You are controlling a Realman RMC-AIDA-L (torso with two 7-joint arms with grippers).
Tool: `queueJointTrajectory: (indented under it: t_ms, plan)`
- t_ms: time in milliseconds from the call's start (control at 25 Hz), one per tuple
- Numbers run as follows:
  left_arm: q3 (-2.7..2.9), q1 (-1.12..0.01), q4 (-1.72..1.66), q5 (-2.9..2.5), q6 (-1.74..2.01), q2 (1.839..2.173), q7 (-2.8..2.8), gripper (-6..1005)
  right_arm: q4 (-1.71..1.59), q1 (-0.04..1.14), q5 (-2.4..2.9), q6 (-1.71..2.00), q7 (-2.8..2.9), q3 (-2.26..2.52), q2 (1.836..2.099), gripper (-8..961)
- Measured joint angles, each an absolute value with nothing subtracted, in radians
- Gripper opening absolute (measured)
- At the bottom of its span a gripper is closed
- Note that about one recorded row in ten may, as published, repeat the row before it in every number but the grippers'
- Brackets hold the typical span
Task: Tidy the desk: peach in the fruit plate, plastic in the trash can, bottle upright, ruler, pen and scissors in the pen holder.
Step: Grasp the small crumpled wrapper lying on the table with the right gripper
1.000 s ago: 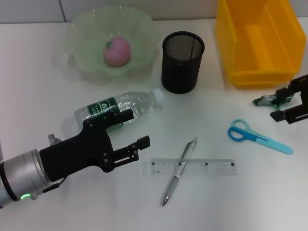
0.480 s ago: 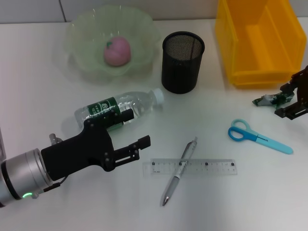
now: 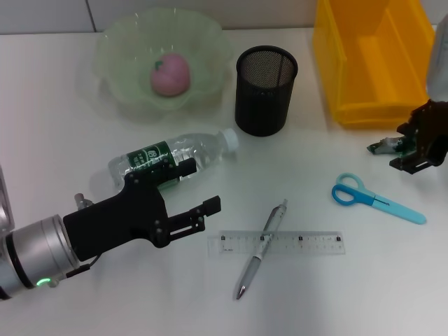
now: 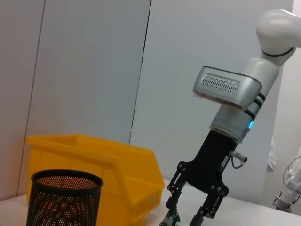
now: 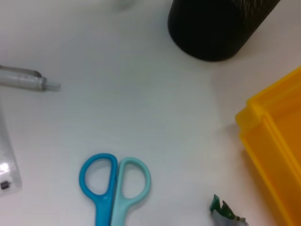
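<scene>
The clear bottle (image 3: 175, 155) with a green label lies on its side, and my left gripper (image 3: 198, 187) hovers open just in front of it. A pink peach (image 3: 170, 74) rests in the pale green fruit plate (image 3: 119, 49). The green-and-white plastic scrap (image 3: 384, 147) lies on the table, with my right gripper (image 3: 404, 148) open right beside it; the left wrist view shows that gripper (image 4: 184, 219) over the scrap (image 4: 170, 219). Blue scissors (image 3: 374, 198), a clear ruler (image 3: 282, 243) and a silver pen (image 3: 262, 248) lying across it are on the table. The black mesh pen holder (image 3: 266, 89) stands upright.
A yellow bin (image 3: 374, 59) stands at the back right, close behind the right gripper. The right wrist view shows the scissors' handles (image 5: 115, 186), the pen holder's base (image 5: 216, 23), the bin's corner (image 5: 277, 141) and the scrap (image 5: 225, 214).
My right gripper has come down and drawn in closer over the plastic scrap, which stays on the table. The left arm has barely moved.
</scene>
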State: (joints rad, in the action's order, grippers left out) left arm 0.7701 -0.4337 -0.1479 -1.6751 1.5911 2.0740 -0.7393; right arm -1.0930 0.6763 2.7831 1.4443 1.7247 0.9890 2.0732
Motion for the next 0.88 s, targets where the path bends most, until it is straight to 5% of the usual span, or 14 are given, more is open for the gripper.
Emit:
queueJointTrajectory:
  t_ms: [880]
  plan:
    - [0.770,-0.442,-0.147,-1.675,1.584,2.074,-0.739,769,-1.000,0.684,2.792,1.312,1.729,1.029,2.077,578]
